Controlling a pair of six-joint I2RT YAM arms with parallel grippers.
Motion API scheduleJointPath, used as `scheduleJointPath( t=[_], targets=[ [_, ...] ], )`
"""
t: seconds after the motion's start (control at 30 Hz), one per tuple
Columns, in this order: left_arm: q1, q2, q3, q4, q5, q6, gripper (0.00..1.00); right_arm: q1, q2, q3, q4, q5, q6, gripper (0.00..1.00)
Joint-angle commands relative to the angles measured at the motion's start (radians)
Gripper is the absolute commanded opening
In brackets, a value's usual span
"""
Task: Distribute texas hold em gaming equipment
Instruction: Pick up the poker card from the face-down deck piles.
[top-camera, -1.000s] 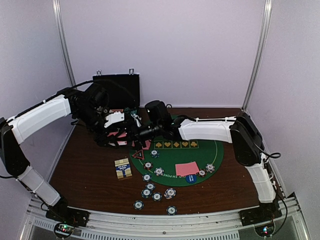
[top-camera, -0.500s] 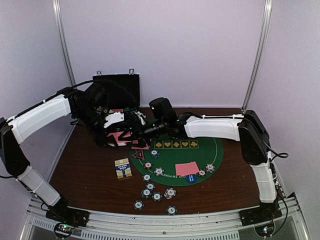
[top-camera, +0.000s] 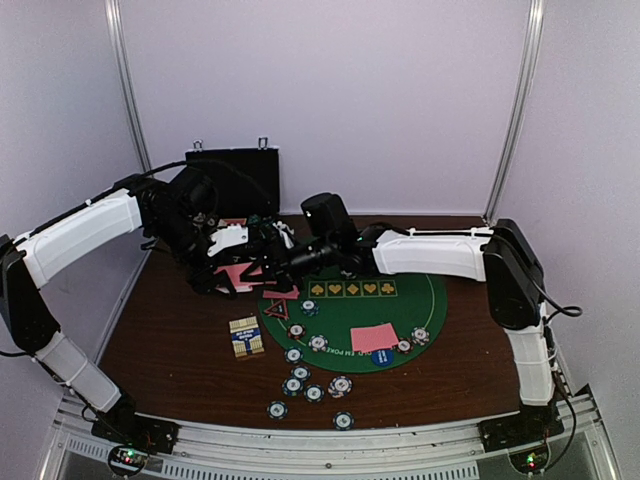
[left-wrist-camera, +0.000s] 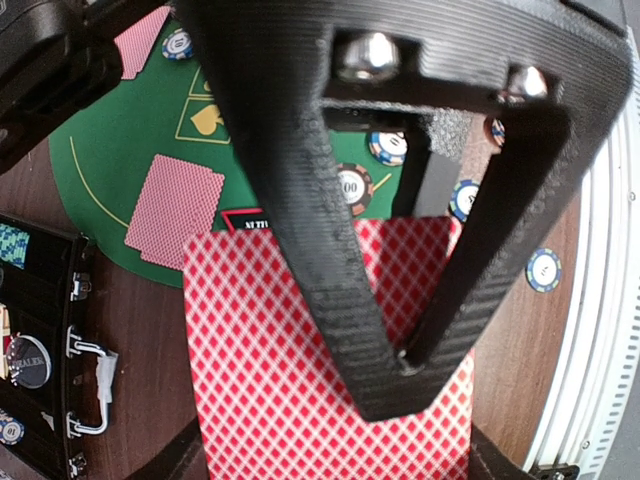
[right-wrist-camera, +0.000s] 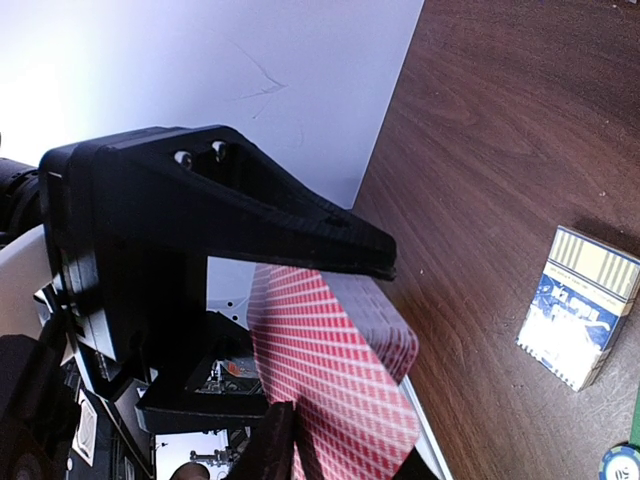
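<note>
Red-backed playing cards (left-wrist-camera: 300, 350) sit clamped in the left gripper (top-camera: 235, 268) above the table's rear left. The right gripper (top-camera: 277, 262), stretched across, straddles their edge; whether it pinches them cannot be told. Behind, the black case (top-camera: 232, 180) lies open, a round disc (left-wrist-camera: 28, 362) slotted inside.

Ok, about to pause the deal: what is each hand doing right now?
Left hand: closed on the red-backed cards.
Right hand: around the same cards; grip cannot be told.

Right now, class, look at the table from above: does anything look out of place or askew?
Yes. Several poker chips lie scattered off the green mat on the bare table, two of them near the front edge. The card box sits askew beside the mat. Nothing looks damaged.
</note>
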Motion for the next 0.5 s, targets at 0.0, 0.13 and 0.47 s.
scheduleJointPath(
  t=[0.0, 0.13, 0.47],
  targets=[
    [0.002, -0.014, 0.017, 0.010, -0.002, 0.015, 0.00, -0.016, -0.054, -0.024, -0.046, -0.003, -0.031, 0.25],
    [0.002, -0.014, 0.015, 0.012, -0.003, 0.015, 0.00, -0.022, -0.070, -0.041, -0.047, -0.005, -0.031, 0.19],
    [0.002, -0.009, 0.021, 0.010, 0.003, 0.015, 0.00, -0.035, -0.105, -0.073, -0.078, -0.008, -0.057, 0.19]
  ],
)
